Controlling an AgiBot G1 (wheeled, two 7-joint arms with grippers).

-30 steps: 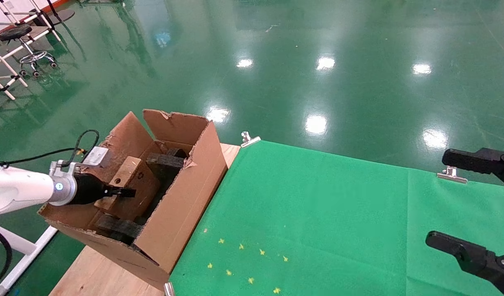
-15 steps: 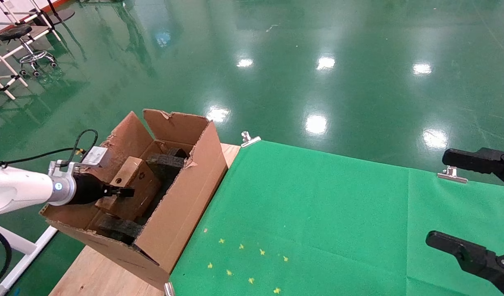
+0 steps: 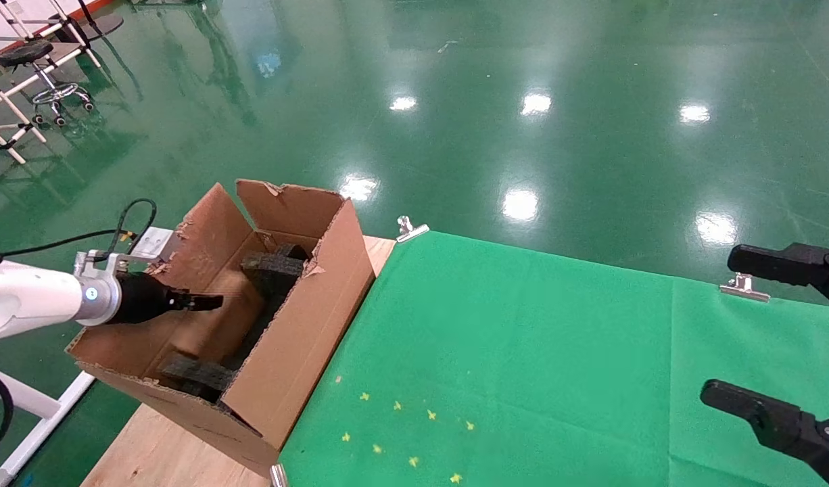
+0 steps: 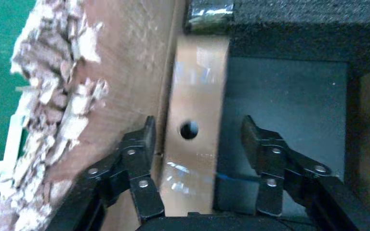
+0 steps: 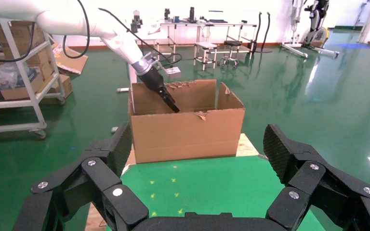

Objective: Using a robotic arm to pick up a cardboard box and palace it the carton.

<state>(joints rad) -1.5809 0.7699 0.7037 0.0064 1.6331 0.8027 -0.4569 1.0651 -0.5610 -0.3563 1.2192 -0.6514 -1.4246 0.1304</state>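
Observation:
The white robotic arm (image 3: 29,308) reaches over the large brown carton (image 3: 299,338) from its left side. My left gripper (image 3: 208,302) is open just above the carton's inside. The small cardboard box (image 3: 215,331) lies low inside the carton, below the fingers. In the left wrist view the box (image 4: 192,159), with its round hole, sits between the spread fingers (image 4: 142,144) of my left gripper (image 4: 198,130) and touches neither. My right gripper (image 3: 746,331) is open and empty at the far right. From there the arm (image 5: 101,26) and the carton (image 5: 188,132) show ahead.
Dark grey foam pieces (image 3: 272,264) lie inside the carton, beside the box (image 4: 289,24). The carton's torn flap (image 4: 58,110) stands by my left gripper. A green cloth (image 3: 523,352) with small yellow marks covers the table, held by metal clips (image 3: 409,228).
My left gripper has opened and let go of the cardboard box, which has dropped lower into the carton. The gripper has risen slightly. The right arm has not moved.

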